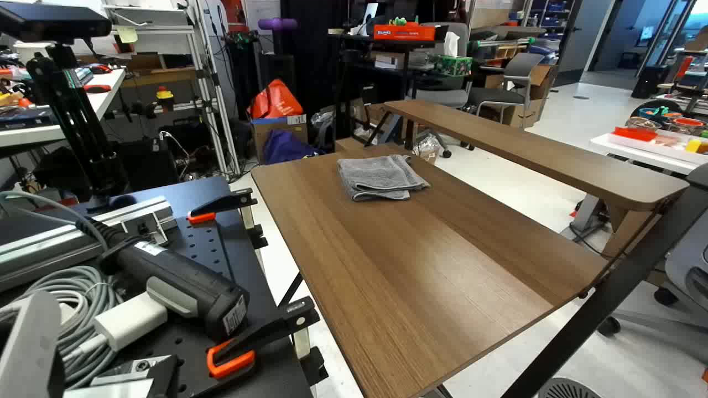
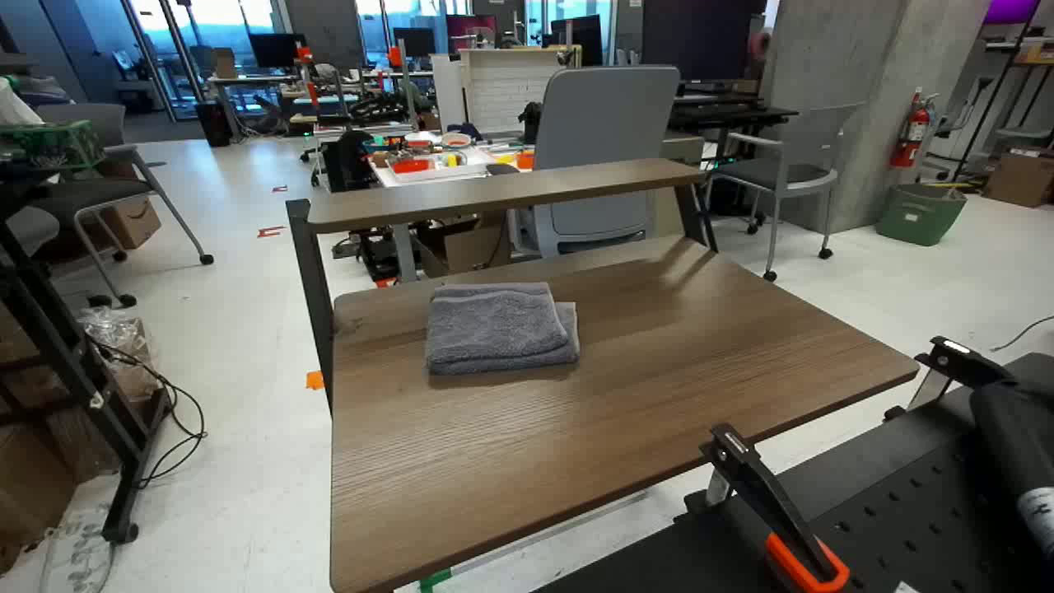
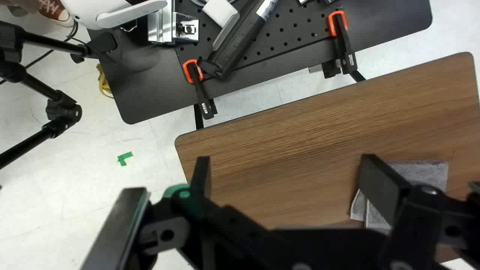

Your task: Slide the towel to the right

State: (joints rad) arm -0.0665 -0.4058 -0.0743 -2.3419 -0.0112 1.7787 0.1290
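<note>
A gray towel (image 2: 498,325), thick and fuzzy like terry cloth, lies folded in soft layers on a brown table (image 2: 494,445). It makes a rough rectangle whose hemmed edges do not line up, so a lower layer pokes out at one side. In both exterior views it rests flat near one end of the tabletop, uncovered.

The tabletop has straight, streaky wood grain, a slight shine and rounded corners. Along one long side runs a narrow raised shelf (image 2: 494,193) in the same brown pattern, held up on dark legs (image 2: 313,288).

Along the opposite side, across a strip of pale, smooth floor (image 3: 86,180), stands a black bench (image 3: 150,93), part of it dotted with small round holes. Two black clamps (image 3: 343,45) with bright orange parts sit at its edge. On it lie a chunky black hand tool (image 1: 193,276), a loose coil of gray cable (image 1: 83,279) and a silver metal rail (image 1: 66,249).

In the wrist view, which looks down from above, the gripper (image 3: 288,161) comes in from the bottom edge, dark and blocky. Its two flat-sided fingers (image 3: 378,187) are spread wide, with wood grain showing between them. From this angle one finger hides part of the towel.
</note>
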